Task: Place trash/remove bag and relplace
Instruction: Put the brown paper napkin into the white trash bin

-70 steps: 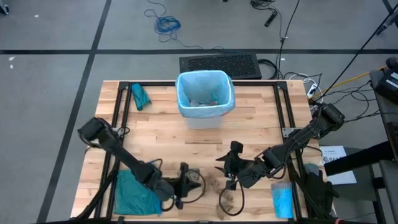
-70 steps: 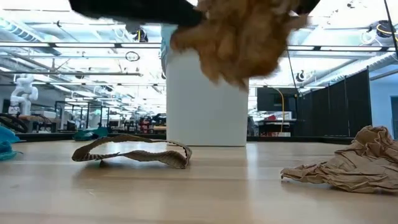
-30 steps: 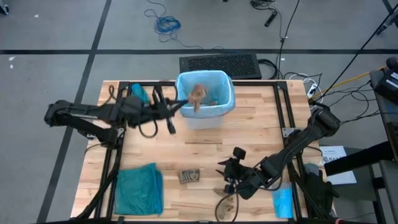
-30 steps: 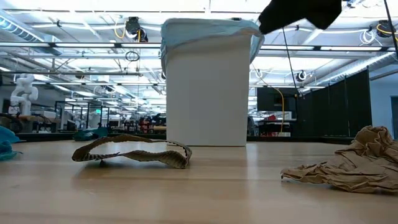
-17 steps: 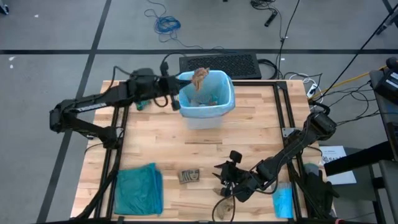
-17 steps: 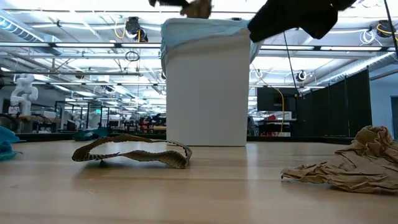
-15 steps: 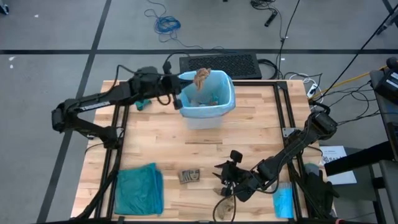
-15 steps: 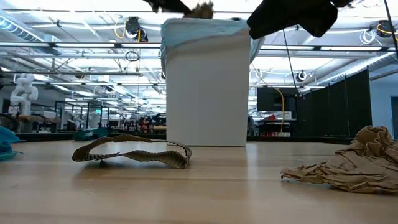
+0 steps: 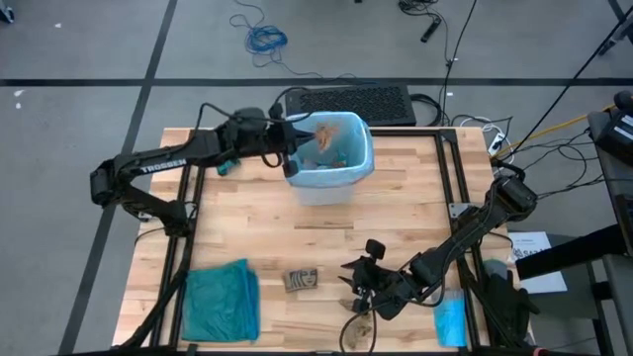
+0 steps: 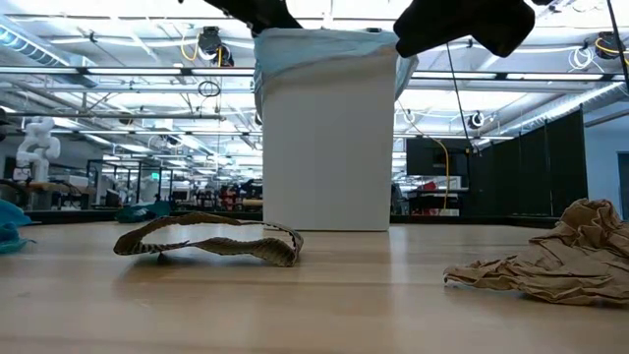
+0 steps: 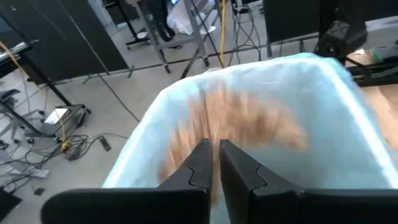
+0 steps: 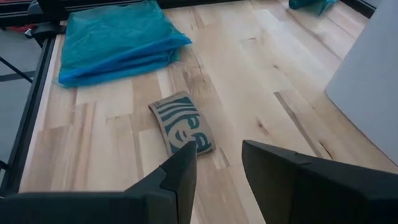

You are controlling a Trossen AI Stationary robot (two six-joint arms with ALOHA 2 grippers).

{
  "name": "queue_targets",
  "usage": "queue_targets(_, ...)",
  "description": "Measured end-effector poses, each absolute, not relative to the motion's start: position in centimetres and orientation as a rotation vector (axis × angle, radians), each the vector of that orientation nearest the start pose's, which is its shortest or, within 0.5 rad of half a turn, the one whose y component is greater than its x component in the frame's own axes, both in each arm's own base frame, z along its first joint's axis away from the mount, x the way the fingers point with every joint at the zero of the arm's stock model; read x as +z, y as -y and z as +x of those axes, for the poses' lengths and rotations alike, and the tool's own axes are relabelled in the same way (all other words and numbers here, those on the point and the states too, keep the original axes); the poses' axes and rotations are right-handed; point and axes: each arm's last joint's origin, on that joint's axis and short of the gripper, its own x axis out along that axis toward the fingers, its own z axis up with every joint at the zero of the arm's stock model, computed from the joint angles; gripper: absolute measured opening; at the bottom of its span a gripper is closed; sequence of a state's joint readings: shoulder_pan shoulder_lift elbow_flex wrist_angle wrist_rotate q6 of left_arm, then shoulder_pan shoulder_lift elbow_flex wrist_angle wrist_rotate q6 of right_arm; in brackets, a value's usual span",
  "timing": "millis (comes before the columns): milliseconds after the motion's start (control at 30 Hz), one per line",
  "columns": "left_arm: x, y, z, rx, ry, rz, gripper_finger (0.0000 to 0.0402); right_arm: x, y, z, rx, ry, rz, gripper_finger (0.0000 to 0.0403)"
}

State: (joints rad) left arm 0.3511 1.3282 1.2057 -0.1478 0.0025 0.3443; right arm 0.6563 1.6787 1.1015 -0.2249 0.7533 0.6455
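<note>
Brown crumpled paper [image 9: 323, 131] drops into the bin's [image 9: 327, 185] mouth, just let go by the left gripper [image 9: 293, 138], whose fingers [image 11: 198, 163] look pressed nearly together above the pale blue bag [image 11: 348, 118] lining the bin. My worry is that the scrap is light and springy, so it could catch on the bag's rim or cling to a finger and tip out onto the table [image 9: 396, 213] beside the bin. The liner is thin and crinkly, folded over the rim; a dragging gripper could pull it loose.

Well away from the bin, near the table's front edge, the right gripper [image 12: 217, 171] hovers with fingers spread, close to a flattened cardboard sleeve [image 12: 182, 130] and another stiff, creased paper wad [image 10: 550, 258]. A folded teal bag [image 12: 115, 38] lies beyond the sleeve, slick and soft-looking.
</note>
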Motion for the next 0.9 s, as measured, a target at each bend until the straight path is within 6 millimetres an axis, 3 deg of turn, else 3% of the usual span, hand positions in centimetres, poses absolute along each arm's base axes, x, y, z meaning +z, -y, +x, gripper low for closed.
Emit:
queue_targets(333,36.3,-9.2,28.5,0.259,-0.319,0.259,0.0043,21.8,-19.7,28.7,-0.273,-0.556,0.098,0.0121)
queue_targets(467,36.3,-7.8,28.2,0.164,-0.344,0.228,0.0043,21.5,-19.7,28.5,-0.226,-0.621,0.107,0.0121)
queue_targets(667,36.5,-4.1,27.0,0.029,-0.410,0.162,0.0043,20.9,-19.8,28.1,-0.152,-0.742,0.174,0.0121)
queue_targets(900,36.1,2.1,26.3,-0.191,-0.475,0.155,0.0044,21.0,-21.0,27.4,-0.059,-0.772,0.196,0.0121)
